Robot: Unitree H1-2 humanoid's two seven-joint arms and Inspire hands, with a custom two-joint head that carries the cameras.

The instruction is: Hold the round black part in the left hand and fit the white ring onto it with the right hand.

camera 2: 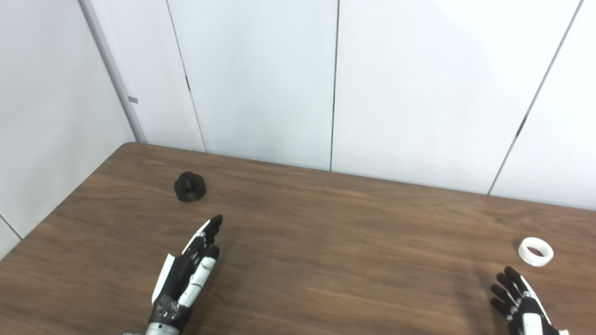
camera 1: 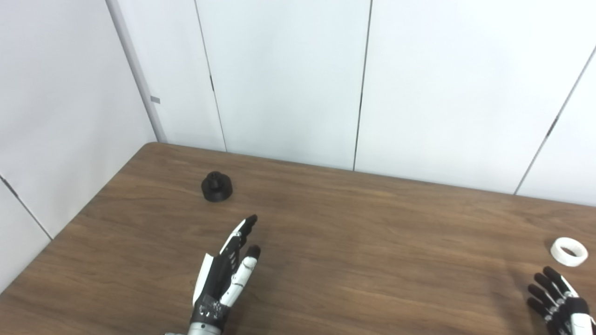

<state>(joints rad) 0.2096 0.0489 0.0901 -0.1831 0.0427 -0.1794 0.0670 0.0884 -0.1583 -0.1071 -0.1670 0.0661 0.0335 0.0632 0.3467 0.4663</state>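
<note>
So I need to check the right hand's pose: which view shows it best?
The right eye view: the right hand shows open fingers, though cut by the frame's bottom edge. The left eye view shows it further right and more cut off.

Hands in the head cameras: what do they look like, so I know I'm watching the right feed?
The left hand has a white back panel with a black palm side, white finger segments with black tips, and a grey metallic wrist. The right hand shows black fingers with white trim; the picture's edge cuts off its wrist.

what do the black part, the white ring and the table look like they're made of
Black part: probably plastic, matte, no shine. White ring: looks like plastic too, smooth, dull, evenly white. Table: brown wood grain, low sheen; solid wood or laminate, cannot tell.
</note>
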